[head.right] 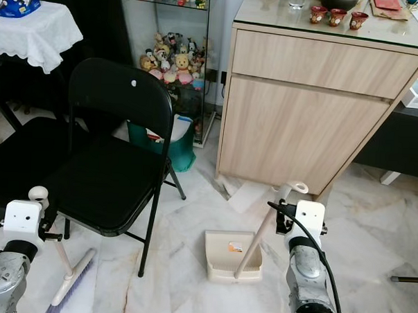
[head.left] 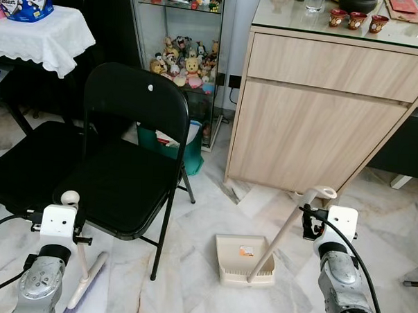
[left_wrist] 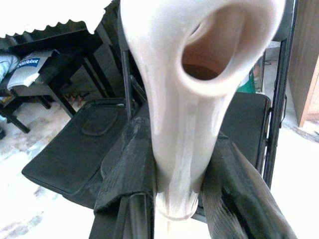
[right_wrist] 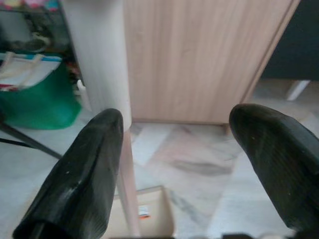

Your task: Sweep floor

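Cream plastic dustpan (head.left: 244, 260) lies flat on the glossy marble floor (head.left: 196, 281) before the pale wood-grain cabinet (head.left: 321, 120); its smooth round handle (head.left: 283, 229) slants up toward the right gripper (right_wrist: 172, 164), whose ribbed black fingers stand apart, one touching the shaft. Left gripper (left_wrist: 192, 184) is clamped on the broom (head.left: 84, 272) handle, hollow-tipped and near upright, its bristle head on the floor beside the matte black folding chair (head.left: 125, 160).
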Available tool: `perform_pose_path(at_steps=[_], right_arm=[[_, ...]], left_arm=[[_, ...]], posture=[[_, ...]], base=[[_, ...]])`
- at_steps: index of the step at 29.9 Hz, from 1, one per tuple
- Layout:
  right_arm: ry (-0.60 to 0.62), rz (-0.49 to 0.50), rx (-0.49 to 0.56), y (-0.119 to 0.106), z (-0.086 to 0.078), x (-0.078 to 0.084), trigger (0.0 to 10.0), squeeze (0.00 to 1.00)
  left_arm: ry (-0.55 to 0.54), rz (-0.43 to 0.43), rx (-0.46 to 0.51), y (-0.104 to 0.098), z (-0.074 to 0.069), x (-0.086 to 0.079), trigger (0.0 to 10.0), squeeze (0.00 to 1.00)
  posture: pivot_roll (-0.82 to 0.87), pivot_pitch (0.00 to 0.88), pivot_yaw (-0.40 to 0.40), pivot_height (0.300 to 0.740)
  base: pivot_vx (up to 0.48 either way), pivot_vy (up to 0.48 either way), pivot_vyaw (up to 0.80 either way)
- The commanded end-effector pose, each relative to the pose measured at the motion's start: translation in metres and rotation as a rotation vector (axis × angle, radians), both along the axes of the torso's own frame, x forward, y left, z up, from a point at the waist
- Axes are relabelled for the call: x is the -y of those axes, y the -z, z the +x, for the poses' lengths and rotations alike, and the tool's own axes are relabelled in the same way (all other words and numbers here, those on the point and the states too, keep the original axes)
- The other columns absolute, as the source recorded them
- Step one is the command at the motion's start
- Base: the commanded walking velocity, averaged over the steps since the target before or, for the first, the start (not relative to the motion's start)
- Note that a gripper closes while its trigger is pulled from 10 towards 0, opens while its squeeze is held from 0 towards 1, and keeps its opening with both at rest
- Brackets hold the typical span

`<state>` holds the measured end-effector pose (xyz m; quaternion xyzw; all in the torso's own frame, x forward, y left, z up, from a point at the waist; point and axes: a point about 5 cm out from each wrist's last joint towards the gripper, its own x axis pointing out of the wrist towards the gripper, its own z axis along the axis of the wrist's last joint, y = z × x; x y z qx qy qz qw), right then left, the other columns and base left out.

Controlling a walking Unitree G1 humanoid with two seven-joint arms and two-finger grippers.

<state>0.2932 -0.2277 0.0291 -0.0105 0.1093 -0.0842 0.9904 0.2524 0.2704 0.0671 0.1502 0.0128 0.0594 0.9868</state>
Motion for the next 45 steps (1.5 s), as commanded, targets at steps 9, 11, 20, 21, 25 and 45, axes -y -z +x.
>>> perform_pose_path(at_steps=[9, 11, 20, 21, 25, 45], right_arm=[[-0.112, 0.041, -0.021, 0.003, -0.001, -0.003, 10.0, 0.0], [-0.127, 0.044, -0.02, 0.003, -0.001, -0.003, 10.0, 0.0], [-0.216, 0.065, -0.034, 0.002, 0.0, -0.004, 10.0, 0.0], [-0.234, 0.069, -0.035, 0.002, 0.001, -0.005, 10.0, 0.0], [-0.253, 0.037, -0.033, -0.001, 0.002, -0.003, 10.0, 0.0], [-0.309, -0.04, 0.035, -0.023, 0.019, 0.0, 10.0, 0.0]], left_arm=[[-0.004, 0.034, 0.014, -0.003, 0.001, -0.004, 10.0, 0.0], [-0.007, 0.034, 0.014, -0.003, 0.001, -0.004, 10.0, 0.0], [-0.01, 0.04, 0.017, -0.004, 0.002, -0.005, 10.0, 0.0], [-0.009, 0.041, 0.017, -0.004, 0.002, -0.005, 10.0, 0.0], [-0.009, 0.041, 0.02, -0.005, 0.003, -0.005, 10.0, 0.0], [-0.013, 0.048, 0.027, -0.007, 0.004, -0.006, 10.0, 0.0]], posture=[[-0.01, 0.099, 0.008, 0.74], [0.0, 0.096, 0.009, 0.74], [0.0, 0.089, 0.01, 0.74], [0.0, 0.089, 0.01, 0.74], [0.0, 0.086, 0.011, 0.74], [0.0, 0.096, 0.018, 0.74]], base=[[0.0, 0.0, 0.0], [0.0, 0.0, 0.0], [0.0, 0.0, 0.0], [0.0, 0.0, 0.0], [0.0, 0.0, 0.0], [0.0, 0.0, 0.0]])
